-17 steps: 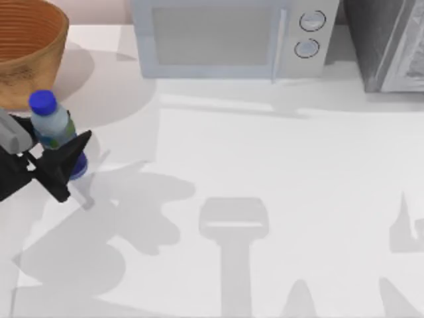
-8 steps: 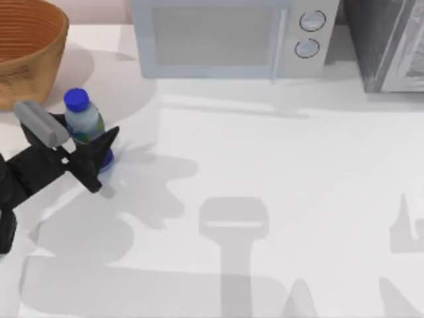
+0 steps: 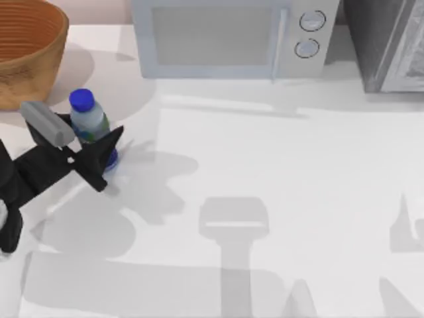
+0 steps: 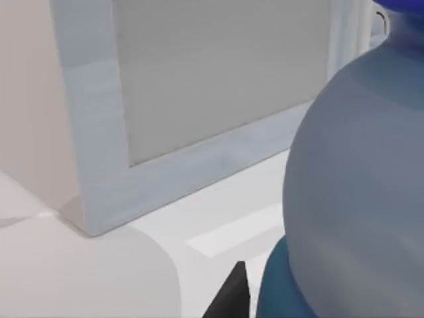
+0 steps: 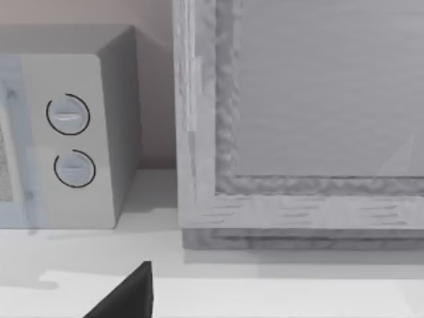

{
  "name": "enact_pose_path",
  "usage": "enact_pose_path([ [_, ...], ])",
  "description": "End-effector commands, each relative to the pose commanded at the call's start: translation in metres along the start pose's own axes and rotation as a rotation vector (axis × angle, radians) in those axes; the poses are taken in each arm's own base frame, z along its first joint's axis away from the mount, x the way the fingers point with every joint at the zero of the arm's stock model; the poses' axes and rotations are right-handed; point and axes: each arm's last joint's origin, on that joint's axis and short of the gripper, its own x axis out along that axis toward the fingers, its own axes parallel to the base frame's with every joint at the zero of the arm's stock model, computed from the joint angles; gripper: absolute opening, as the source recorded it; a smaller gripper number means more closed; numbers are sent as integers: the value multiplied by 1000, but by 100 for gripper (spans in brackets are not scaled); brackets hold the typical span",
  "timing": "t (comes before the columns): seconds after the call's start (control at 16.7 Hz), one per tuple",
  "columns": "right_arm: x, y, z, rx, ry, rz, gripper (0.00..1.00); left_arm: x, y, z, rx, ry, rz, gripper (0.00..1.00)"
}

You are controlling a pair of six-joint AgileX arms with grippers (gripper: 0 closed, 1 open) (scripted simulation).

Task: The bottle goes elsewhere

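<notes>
The bottle point(image 3: 91, 127) is seen at the left side of the table point(image 3: 298, 199), upright with a slight lean, its blue cap point(image 3: 81, 99) uppermost, and it is gripped low on its body by the left gripper point(image 3: 99, 156), whose black fingers are closed around it. A woven basket point(image 3: 26, 50) is placed close behind and to the left, at the table's far left corner. A microwave point(image 3: 228, 36) is set along the back edge, to the right of the bottle, and its door is shown beyond the bottle in the left wrist view. A grey box-like appliance point(image 3: 387, 43) is placed at the back right corner. Whether the right gripper point(image 5: 126, 298) is open or closed cannot be told; it is pointed toward the grey box-like appliance.
</notes>
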Motion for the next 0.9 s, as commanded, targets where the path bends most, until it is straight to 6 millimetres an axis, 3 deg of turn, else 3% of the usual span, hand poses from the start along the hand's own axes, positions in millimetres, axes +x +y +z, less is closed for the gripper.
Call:
enact_pose_path([
  [0.6,0,0,0,0,0,0,100,0,0,0,0,0,0,98],
  [0.9,0,0,0,0,0,0,100,0,0,0,0,0,0,100],
])
